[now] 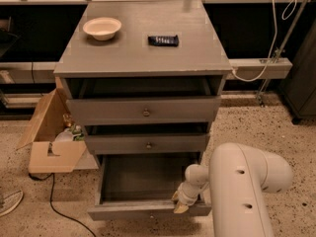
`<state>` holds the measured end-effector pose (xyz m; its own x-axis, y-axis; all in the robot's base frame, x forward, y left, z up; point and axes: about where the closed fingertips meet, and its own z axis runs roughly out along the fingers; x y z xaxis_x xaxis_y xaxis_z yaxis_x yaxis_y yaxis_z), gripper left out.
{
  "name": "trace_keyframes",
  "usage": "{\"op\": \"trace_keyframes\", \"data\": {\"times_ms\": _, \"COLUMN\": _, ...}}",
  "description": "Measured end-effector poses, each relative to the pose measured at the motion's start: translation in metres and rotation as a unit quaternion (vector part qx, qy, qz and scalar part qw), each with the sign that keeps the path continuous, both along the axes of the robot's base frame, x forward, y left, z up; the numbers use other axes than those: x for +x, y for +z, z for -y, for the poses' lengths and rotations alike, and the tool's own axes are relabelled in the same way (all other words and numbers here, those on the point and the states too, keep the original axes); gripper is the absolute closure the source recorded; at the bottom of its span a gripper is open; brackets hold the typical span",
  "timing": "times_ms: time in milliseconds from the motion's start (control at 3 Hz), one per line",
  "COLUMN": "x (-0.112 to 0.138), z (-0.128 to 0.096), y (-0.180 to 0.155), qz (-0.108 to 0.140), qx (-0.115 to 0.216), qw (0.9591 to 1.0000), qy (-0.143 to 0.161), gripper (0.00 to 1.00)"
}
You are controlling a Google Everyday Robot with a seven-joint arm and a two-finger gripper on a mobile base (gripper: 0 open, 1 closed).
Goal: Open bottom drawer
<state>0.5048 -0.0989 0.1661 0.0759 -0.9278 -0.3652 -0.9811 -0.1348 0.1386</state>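
The grey cabinet has three drawers. The bottom drawer stands pulled far out toward me, and its grey inside holds nothing. Its knob is hidden, since I see the front from above. The mid-sized drawer and the top drawer each stick out a little. My gripper is at the right part of the bottom drawer's front edge, at its top rim. My white arm fills the lower right.
A cream bowl and a black flat object lie on the cabinet top. An open cardboard box with bottles stands on the floor at the left. A black cable and a shoe lie nearby.
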Motion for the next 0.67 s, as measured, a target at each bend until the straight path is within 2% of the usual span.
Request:
{"op": "trace_keyframes", "data": {"times_ms": 333, "x": 0.000, "z": 0.003, "y": 0.006, "qz": 0.005, "qx": 0.002, "qw": 1.0000, "qy": 0.000, "gripper": 0.21}}
{"op": "trace_keyframes", "data": {"times_ms": 667, "x": -0.009, "z": 0.025, "y": 0.051, "qz": 0.039, "qx": 0.006, "qw": 0.9992, "qy": -0.002, "gripper": 0.01}}
